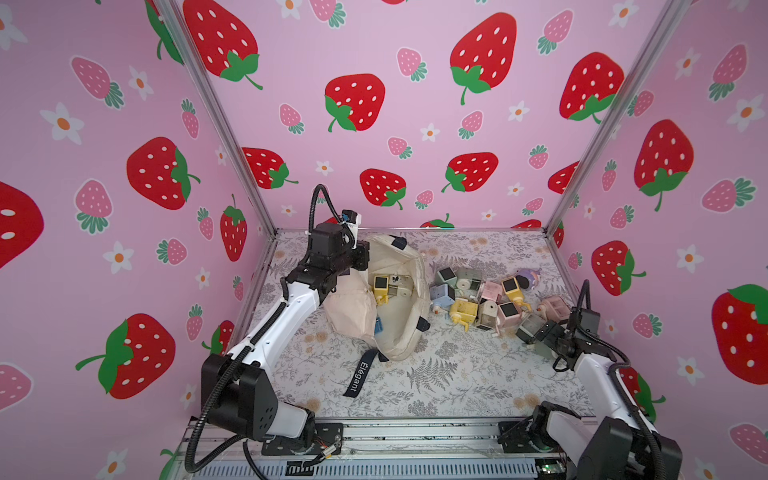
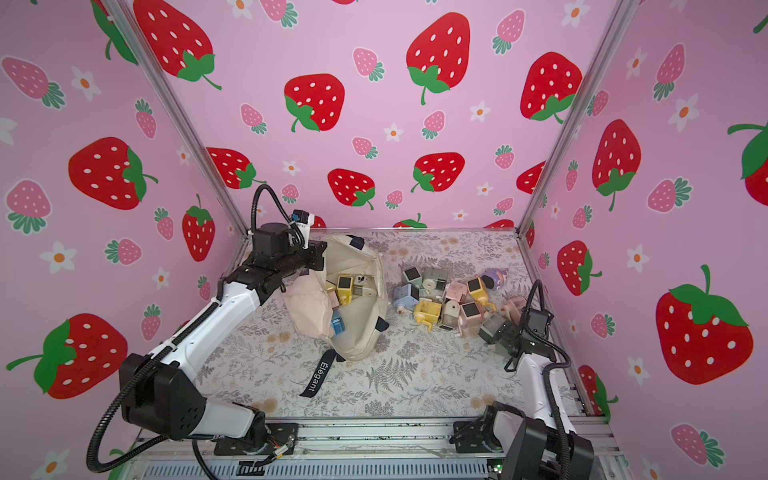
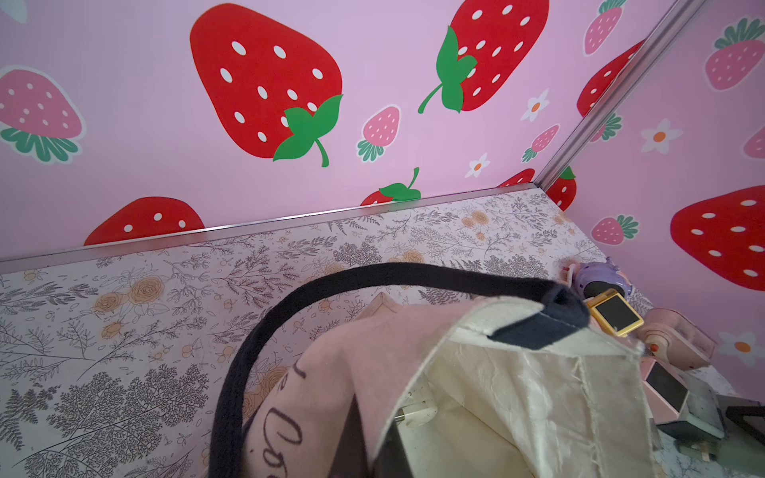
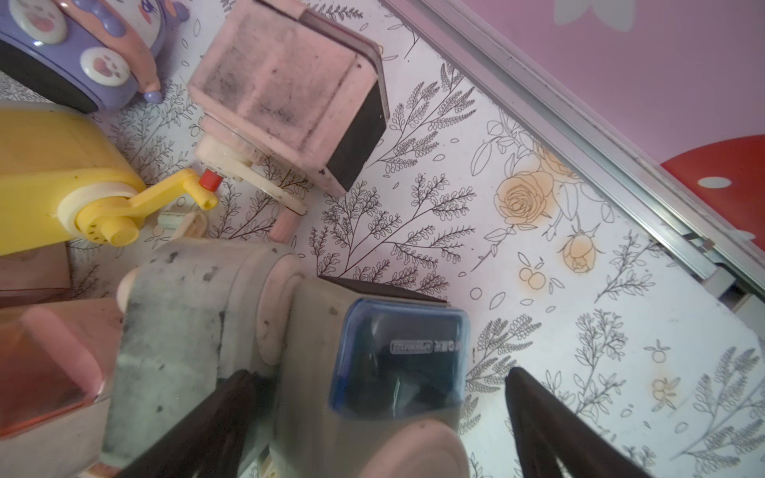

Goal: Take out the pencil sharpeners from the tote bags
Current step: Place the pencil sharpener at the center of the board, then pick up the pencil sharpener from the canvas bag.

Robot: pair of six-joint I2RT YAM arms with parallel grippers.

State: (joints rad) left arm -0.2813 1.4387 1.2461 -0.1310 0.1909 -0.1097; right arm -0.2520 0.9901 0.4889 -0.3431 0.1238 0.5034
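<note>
From my station, the tote [image 1: 415, 345] lay on the table [image 1: 457, 386] left of its middle, toward the far edge, with its mouth open. The left gripper [image 1: 363, 259] was clamped tight on the tote's far-left rim and held the cloth up. In the left wrist view, that rim and a navy handle [image 3: 265, 331] filled the foreground.

Inside the tote I made out 4 pieces: a yellow sharpener [image 1: 380, 286], a grey sharpener [image 1: 402, 286] and a pink one just beside it, and a blue sharpener [image 1: 378, 326] nearer the front edge. The other sharpeners [image 1: 478, 297] lay heaped on the table toward the far right corner, outside the tote.

The right gripper [image 4: 378, 372] sat at the heap's end by the right edge, its 2 fingers [image 4: 550, 426] spread wide around a grey-green sharpener [image 4: 186, 310]. 1 finger overlapped its side, though I could not tell whether it touched. The other stood clear, with bare table between. The black Elegant strap [image 1: 360, 376] trailed toward the front edge.
</note>
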